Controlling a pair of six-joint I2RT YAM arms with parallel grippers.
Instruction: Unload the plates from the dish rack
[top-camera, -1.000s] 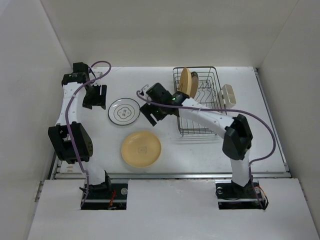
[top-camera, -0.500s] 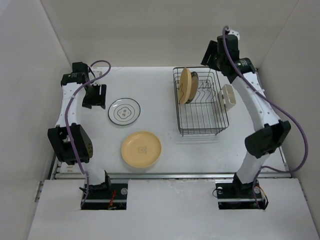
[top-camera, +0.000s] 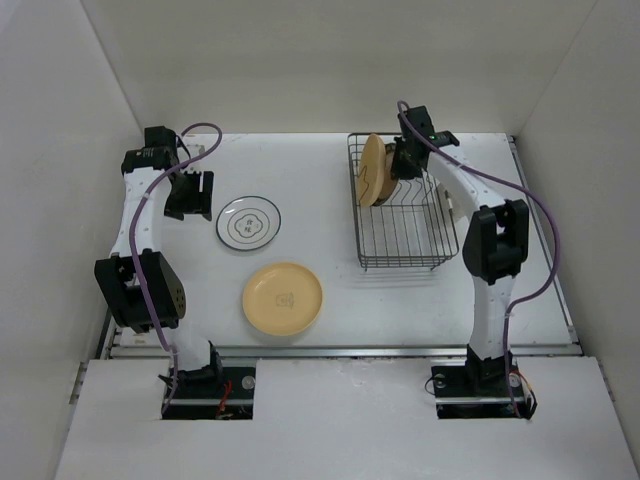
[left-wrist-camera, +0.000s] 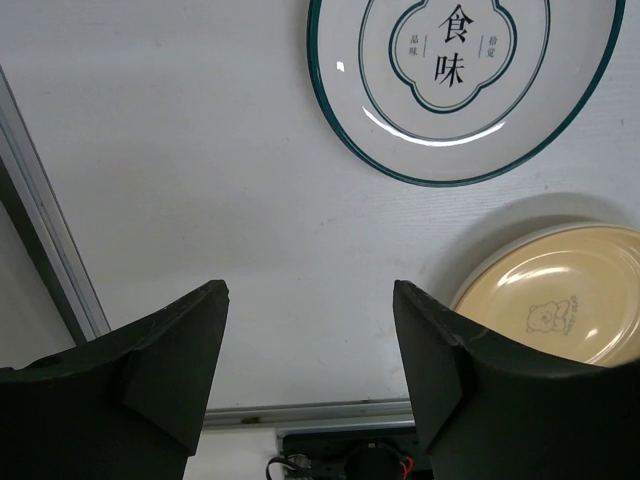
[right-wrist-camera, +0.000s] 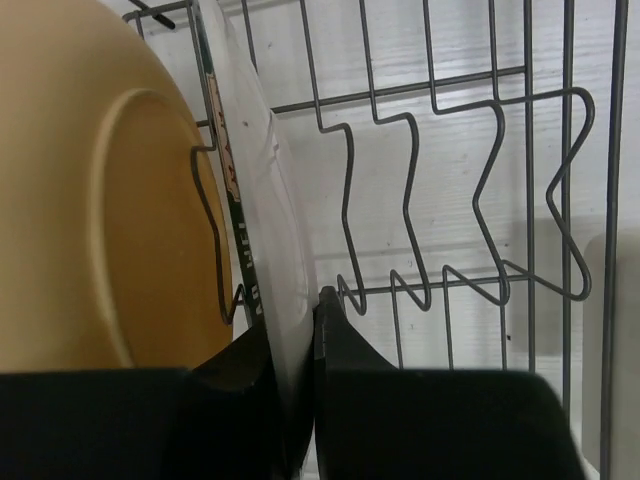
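**Desk:** What has changed in the last second?

**Field:** The right gripper (right-wrist-camera: 300, 310) has left the open worktop (top-camera: 330, 180), swung up and over, and dropped into the dish rack (top-camera: 405, 262). Its jaws were spread a second ago. They are now pressed together on the rim of the white plate (right-wrist-camera: 262, 230), one finger on each face.

**Desk:** Where does that plate stand?

**Field:** Upright on edge in the rack's far end, just behind the tan plate (right-wrist-camera: 100, 200), which leans in the next slot. From overhead the white one is almost hidden, so how deep the pinch reaches I cannot say.

**Desk:** And the other arm?

**Field:** The left gripper (left-wrist-camera: 310, 350) hangs spread and empty above the worktop, where it was a second ago. Below it, the printed plate (top-camera: 248, 222) and the yellow plate (top-camera: 283, 298) lie flat, apart from each other.

**Desk:** What does this mean for the job?

**Field:** By my reading it is half done: two plates are out and two are still racked. The third now looks gripped and ready to lift. It needs a straight pull upward, or the rim may catch the wire prongs or tip its neighbour.
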